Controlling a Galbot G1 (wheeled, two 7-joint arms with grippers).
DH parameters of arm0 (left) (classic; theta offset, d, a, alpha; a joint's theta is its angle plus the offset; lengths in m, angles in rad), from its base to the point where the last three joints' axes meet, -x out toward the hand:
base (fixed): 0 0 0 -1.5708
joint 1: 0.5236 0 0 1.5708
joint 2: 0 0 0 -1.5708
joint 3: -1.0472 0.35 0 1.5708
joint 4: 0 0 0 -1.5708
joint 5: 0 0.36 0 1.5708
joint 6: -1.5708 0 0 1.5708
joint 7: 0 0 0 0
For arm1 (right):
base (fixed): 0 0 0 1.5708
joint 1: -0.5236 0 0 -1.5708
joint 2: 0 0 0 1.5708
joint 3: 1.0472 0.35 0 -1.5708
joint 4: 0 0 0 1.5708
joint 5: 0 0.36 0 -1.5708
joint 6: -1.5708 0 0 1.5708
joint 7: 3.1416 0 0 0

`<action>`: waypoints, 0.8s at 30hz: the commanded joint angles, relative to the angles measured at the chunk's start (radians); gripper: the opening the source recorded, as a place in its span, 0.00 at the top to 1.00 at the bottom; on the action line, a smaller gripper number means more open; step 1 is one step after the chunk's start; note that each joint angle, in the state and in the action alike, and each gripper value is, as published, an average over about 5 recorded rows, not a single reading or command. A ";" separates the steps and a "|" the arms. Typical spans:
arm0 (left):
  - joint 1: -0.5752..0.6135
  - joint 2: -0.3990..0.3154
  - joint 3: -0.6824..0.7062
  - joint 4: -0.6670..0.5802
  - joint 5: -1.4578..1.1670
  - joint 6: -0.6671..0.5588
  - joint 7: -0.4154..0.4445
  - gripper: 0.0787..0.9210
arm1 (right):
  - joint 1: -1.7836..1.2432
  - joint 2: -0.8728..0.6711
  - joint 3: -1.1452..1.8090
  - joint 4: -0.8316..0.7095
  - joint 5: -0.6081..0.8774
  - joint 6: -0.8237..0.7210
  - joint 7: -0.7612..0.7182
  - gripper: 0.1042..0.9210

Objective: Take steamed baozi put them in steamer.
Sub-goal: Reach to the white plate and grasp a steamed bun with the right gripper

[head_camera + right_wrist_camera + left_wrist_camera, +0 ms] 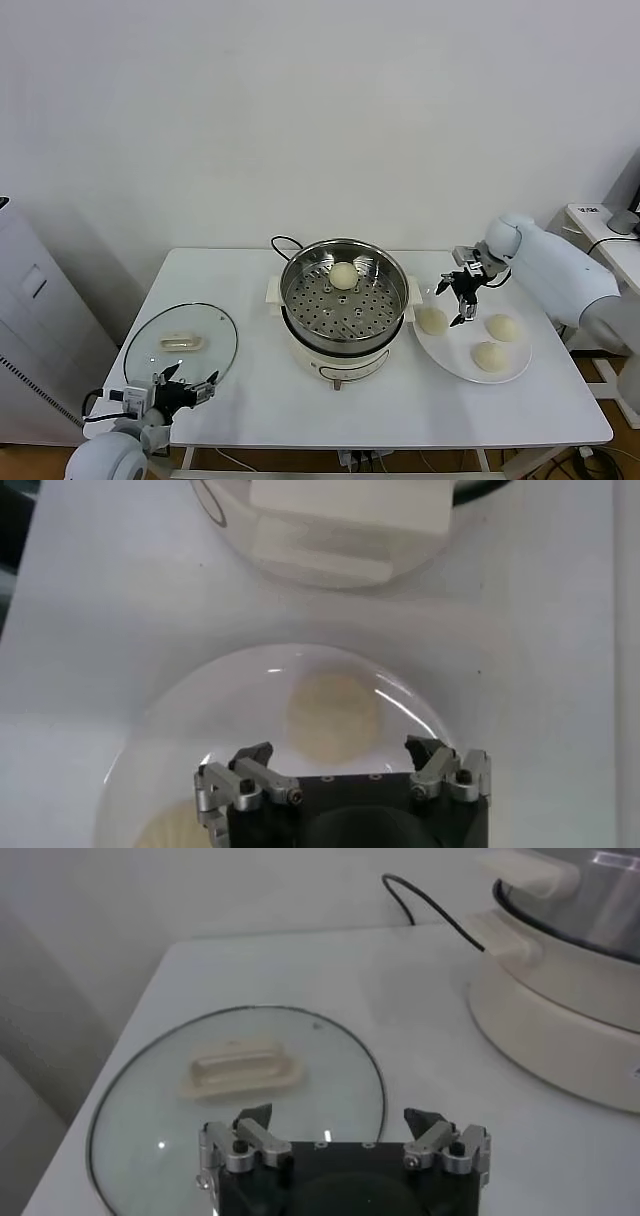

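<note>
- Right under the right gripper (459, 297) sits the white plate (450, 363), and the gripper hangs above its inner edge with its fingers spread wide, nothing between them.
- Straight below those fingers is one baozi on the plate (333, 717); the head view shows it as the bun closest to the steamer (432, 320).
- Two more buns (503, 327) (488, 356) lie on the same plate, farther out from the gripper on the side away from the steamer.
- Off to the gripper's inner side is the steamer (344, 300), just beside the plate, with one baozi (343, 275) already sitting on the perforated floor near the back wall.
- Down at the near left corner of the table (250, 410), the left gripper (183, 389) is parked low, fingers also spread apart and holding nothing.
- Just ahead of its fingertips lies the glass lid (240, 1098), flat on the table, pale handle up.
</note>
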 commanded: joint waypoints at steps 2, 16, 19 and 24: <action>-0.004 -0.003 0.005 0.002 0.001 0.000 0.000 0.12 | -0.052 0.038 0.078 -0.065 -0.059 0.008 0.014 0.12; -0.010 -0.001 0.019 0.006 0.002 -0.001 0.000 0.12 | -0.084 0.081 0.155 -0.107 -0.081 0.021 0.027 0.37; -0.011 -0.002 0.020 0.005 0.002 -0.001 0.000 0.12 | -0.084 0.087 0.164 -0.116 -0.087 0.025 0.028 0.45; -0.011 -0.002 0.020 0.003 0.002 -0.001 0.000 0.12 | -0.082 0.079 0.161 -0.104 -0.091 0.032 0.016 0.48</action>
